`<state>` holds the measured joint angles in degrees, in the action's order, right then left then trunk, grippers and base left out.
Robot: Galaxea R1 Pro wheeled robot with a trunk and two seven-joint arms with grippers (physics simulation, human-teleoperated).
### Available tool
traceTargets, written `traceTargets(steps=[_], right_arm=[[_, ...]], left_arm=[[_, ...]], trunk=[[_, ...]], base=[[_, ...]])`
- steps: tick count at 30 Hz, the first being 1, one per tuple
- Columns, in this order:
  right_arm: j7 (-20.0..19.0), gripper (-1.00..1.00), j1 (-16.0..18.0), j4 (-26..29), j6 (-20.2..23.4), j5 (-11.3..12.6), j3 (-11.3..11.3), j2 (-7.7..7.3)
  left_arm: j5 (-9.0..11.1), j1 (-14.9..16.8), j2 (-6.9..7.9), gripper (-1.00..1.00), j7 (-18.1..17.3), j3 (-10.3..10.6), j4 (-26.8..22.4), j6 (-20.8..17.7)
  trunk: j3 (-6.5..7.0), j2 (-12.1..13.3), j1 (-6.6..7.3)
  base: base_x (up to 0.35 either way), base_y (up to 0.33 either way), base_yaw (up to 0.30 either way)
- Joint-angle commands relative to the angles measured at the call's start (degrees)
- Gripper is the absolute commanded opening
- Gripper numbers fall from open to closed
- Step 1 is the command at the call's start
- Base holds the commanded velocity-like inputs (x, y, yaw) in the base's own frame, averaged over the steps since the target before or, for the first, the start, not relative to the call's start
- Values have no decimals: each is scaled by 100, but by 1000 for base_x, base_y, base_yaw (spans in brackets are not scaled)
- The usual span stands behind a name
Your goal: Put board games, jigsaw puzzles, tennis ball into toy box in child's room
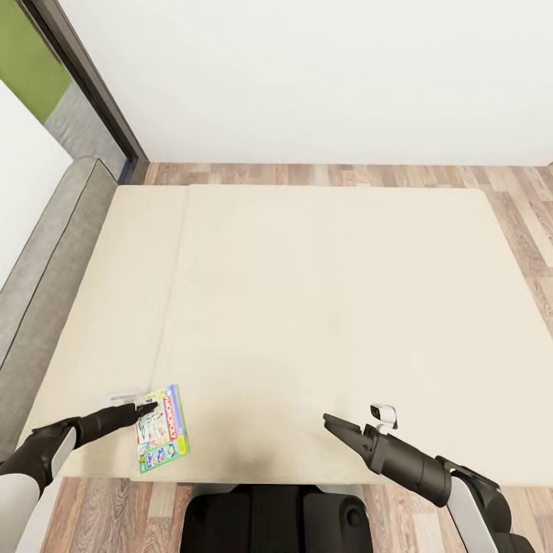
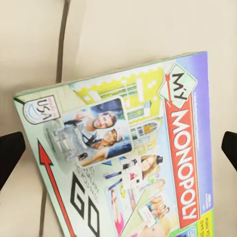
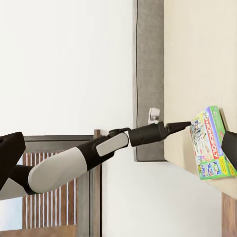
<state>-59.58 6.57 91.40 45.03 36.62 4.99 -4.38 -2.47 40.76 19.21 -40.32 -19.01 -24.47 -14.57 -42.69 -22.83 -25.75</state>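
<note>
A Monopoly board game point(image 1: 162, 430) with a green edge lies flat on the cream bed point(image 1: 307, 292), near its front left corner. My left gripper point(image 1: 147, 408) is open right over the box's left end. In the left wrist view its black fingertips point(image 2: 10, 153) stand on either side of the Monopoly box point(image 2: 133, 153) without closing on it. My right gripper point(image 1: 329, 421) hovers open over the bed's front edge, well to the right of the box, with nothing in it. The right wrist view looks across at the left arm point(image 3: 98, 153) reaching the box point(image 3: 211, 143).
A grey padded bed frame point(image 1: 54, 253) runs along the bed's left side, with a dark door frame point(image 1: 92, 77) behind it. Wood-plank floor point(image 1: 346, 173) and a white wall lie beyond the bed. My dark base point(image 1: 269, 518) stands against the bed's front edge.
</note>
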Motion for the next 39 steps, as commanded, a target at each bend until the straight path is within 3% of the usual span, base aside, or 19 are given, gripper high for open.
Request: traceTargets(steps=[1, 19, 26, 39], right_arm=[[-2, 100, 2, 1, 32, 20, 2, -1], [8, 100, 2, 1, 33, 20, 2, 0], [15, 100, 2, 1, 34, 20, 4, -1], [25, 100, 2, -3, 32, 9, 2, 8]], left_arm=[[-26, 9, -5, 100, -35, -49, -6, -54], [-26, 37, -21, 100, 89, -43, 55, -69], [-26, 37, -22, 100, 278, -42, 69, -63], [-25, 37, -15, 100, 322, -42, 73, -55]], trunk=[[-6, -9, -3], [-14, -9, -3], [-59, -9, -3], [-176, -9, -3]], base=[[0, 0, 0], [0, 0, 0], [0, 0, 0], [0, 0, 0]])
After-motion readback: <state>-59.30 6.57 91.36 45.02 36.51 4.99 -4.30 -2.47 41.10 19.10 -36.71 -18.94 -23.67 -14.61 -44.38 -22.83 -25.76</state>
